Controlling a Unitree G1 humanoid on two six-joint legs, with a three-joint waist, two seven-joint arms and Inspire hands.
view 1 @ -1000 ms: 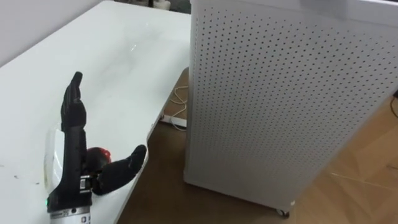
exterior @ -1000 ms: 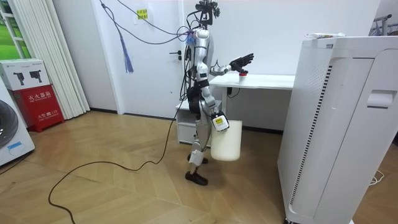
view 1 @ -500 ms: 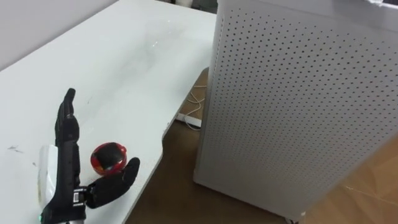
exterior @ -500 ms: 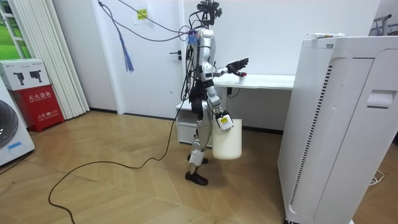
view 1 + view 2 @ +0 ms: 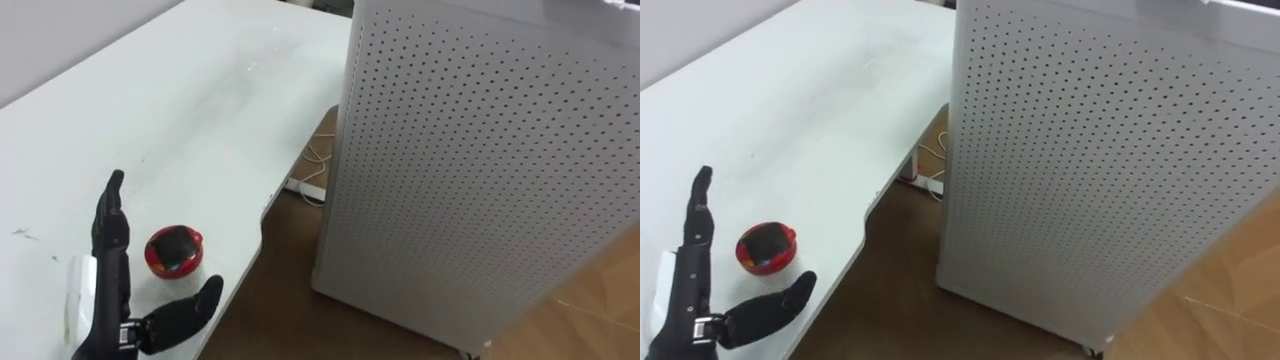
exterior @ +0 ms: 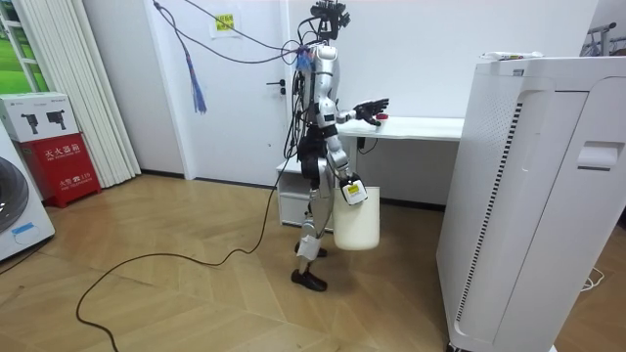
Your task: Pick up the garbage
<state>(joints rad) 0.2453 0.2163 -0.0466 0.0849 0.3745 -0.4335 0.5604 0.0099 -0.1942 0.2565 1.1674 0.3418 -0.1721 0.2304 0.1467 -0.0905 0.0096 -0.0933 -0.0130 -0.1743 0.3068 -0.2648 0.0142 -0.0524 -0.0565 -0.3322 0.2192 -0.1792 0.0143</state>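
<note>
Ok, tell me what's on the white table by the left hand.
A round red object lies on the table beside the open left hand, not grasped. The tabletop under the hand is bare.

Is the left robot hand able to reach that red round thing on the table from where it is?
Probably yes: the open left robot hand is right beside the red round thing on the white table; nothing stands between them.

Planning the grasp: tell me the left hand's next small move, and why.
Probably lower the left hand further beside the red round object. The hand is open, and the object sits on the white table in the gap between its straight fingers and spread thumb, apparently untouched.
</note>
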